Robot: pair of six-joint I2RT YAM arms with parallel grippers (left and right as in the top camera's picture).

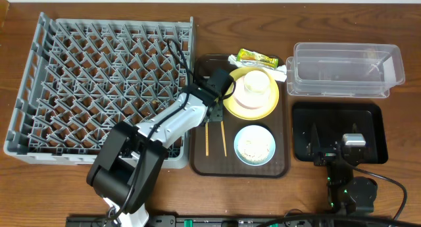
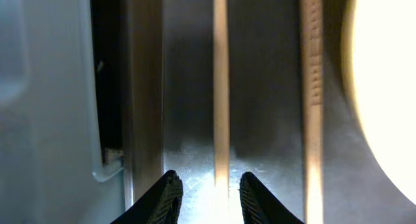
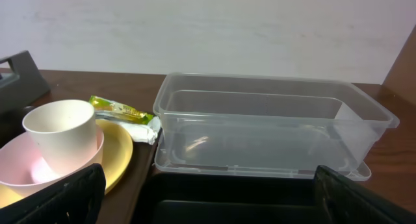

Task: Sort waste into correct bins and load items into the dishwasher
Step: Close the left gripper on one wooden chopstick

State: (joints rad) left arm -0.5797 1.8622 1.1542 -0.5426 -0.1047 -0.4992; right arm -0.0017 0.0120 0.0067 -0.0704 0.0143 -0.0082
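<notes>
Two wooden chopsticks (image 1: 207,138) (image 2: 221,87) lie on the brown serving tray, left of the light blue bowl (image 1: 254,146) holding rice. My left gripper (image 1: 214,115) (image 2: 211,195) is low over the tray, open, its fingers straddling the left chopstick with a gap on each side. The second chopstick (image 2: 312,87) lies to its right, beside the yellow plate (image 1: 237,108) (image 2: 390,87). A pink bowl (image 3: 26,172) with a white cup (image 1: 256,82) (image 3: 62,136) sits on the plate. My right gripper (image 1: 345,148) (image 3: 214,204) is wide open and holds nothing, over the black tray (image 1: 329,122).
The grey dish rack (image 1: 99,82) fills the left side, its edge close to the brown tray's wall (image 2: 143,87). A yellow-green wrapper (image 1: 256,56) (image 3: 120,109) and white packaging (image 1: 283,72) lie behind the plate. The clear tub (image 1: 345,69) (image 3: 273,126) stands at the back right.
</notes>
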